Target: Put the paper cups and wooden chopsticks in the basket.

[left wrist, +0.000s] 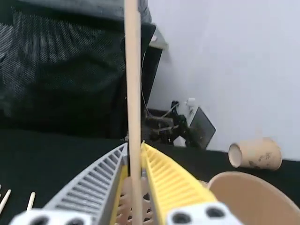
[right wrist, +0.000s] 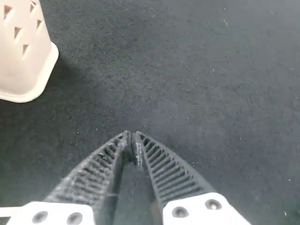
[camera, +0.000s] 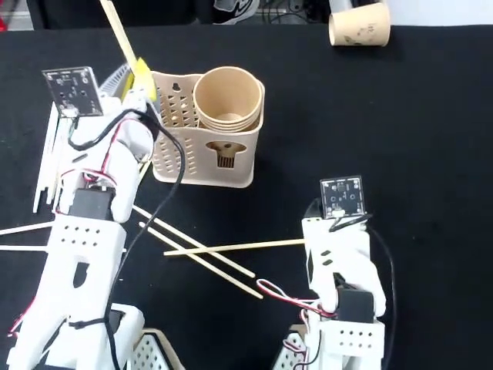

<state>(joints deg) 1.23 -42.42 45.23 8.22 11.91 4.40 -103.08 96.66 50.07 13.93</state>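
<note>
Black table (camera: 416,154) is topped by the basket (camera: 204,158), with stacked paper cups (camera: 227,96) nested inside and one cup (camera: 359,25) lying far off. A chopstick (left wrist: 132,70) is pinched by the left gripper (left wrist: 133,149) at the basket's edge, likely for dropping in; its lower end is hidden. The right gripper (right wrist: 131,137) is closed empty.

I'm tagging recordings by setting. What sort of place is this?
Probably an office or lab workbench: a black-covered table, a mesh chair behind it, and tangled cables by a plain white wall.
</note>
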